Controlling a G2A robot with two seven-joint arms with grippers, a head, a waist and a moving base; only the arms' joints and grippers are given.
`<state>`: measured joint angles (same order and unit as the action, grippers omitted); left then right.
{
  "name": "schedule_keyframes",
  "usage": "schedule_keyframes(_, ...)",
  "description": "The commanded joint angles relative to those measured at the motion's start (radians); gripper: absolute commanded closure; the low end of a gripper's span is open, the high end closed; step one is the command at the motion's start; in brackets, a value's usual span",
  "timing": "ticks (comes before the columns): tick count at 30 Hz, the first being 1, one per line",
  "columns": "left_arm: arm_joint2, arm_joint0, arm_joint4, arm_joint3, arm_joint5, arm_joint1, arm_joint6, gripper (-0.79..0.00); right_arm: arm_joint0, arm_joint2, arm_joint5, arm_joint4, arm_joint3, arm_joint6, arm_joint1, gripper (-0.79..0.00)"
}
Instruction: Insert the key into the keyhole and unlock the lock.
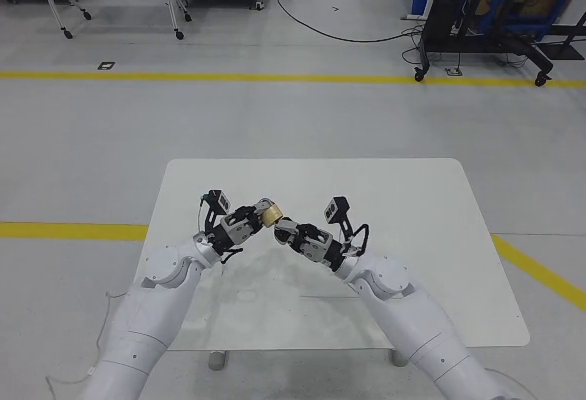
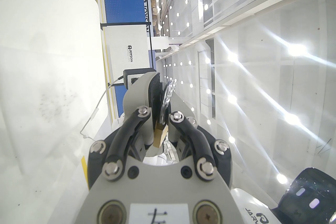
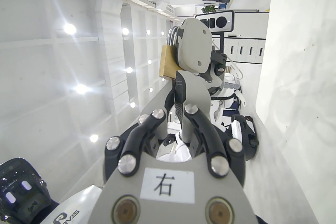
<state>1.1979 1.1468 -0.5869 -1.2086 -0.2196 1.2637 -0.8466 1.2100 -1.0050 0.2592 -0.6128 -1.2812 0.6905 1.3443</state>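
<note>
A brass padlock (image 1: 267, 213) is held above the middle of the white table (image 1: 423, 200), between the two arms. My left gripper (image 1: 251, 220) is shut on it. In the left wrist view the brass body (image 2: 160, 134) sits between the fingers (image 2: 141, 96), with the silver shackle (image 2: 168, 93) beyond it. In the right wrist view the padlock (image 3: 168, 62) and its shackle (image 3: 172, 34) stand just past my right gripper (image 3: 176, 80). This gripper is shut on the key, and its tips are pressed to the lock's base. The key is almost wholly hidden.
Both grippers (image 1: 283, 230) meet in the air over the table's centre, and bare table surface spreads to either side. Yellow floor lines (image 1: 273, 77) run behind the table. A black wheeled frame (image 1: 493, 40) stands at the far right of the room.
</note>
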Motion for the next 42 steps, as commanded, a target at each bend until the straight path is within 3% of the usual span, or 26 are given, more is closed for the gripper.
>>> schedule_keyframes(1,0.001,0.001,0.000,-0.001,-0.002,0.000,-0.002,0.000,-0.001,-0.001,-0.005,-0.013,0.003,0.003,0.001,0.000)
schedule_keyframes(7,0.000,0.003,0.050,-0.009,-0.049,-0.002,0.008,0.000,0.007,-0.008,-0.065,-0.190,0.011,0.068,0.011,0.000)
schedule_keyframes(11,-0.001,0.014,0.130,-0.029,-0.103,-0.003,0.079,0.000,0.001,-0.023,-0.147,-0.378,0.042,0.157,0.019,0.000)
schedule_keyframes(14,-0.003,0.024,0.183,-0.046,-0.133,-0.004,0.123,0.000,-0.007,-0.025,-0.174,-0.427,0.058,0.201,0.023,0.000)
schedule_keyframes(29,0.005,0.022,0.145,-0.033,-0.135,-0.004,0.112,0.000,-0.018,-0.036,-0.163,-0.394,0.082,0.221,0.027,0.000)
schedule_keyframes(32,0.008,0.018,0.118,-0.024,-0.134,-0.003,0.099,0.000,-0.021,-0.038,-0.156,-0.353,0.085,0.231,0.024,-0.246)
schedule_keyframes(38,0.016,0.011,0.052,-0.007,-0.123,-0.001,0.071,0.000,-0.023,-0.045,-0.144,-0.286,0.082,0.225,0.019,-0.465)
schedule_keyframes(39,0.018,0.010,0.045,-0.004,-0.121,-0.001,0.066,0.000,-0.023,-0.044,-0.140,-0.266,0.080,0.221,0.018,-0.603)
schedule_keyframes(42,0.020,0.006,0.032,0.003,-0.117,-0.001,0.058,0.000,-0.025,-0.046,-0.120,-0.185,0.070,0.198,0.013,-0.773)
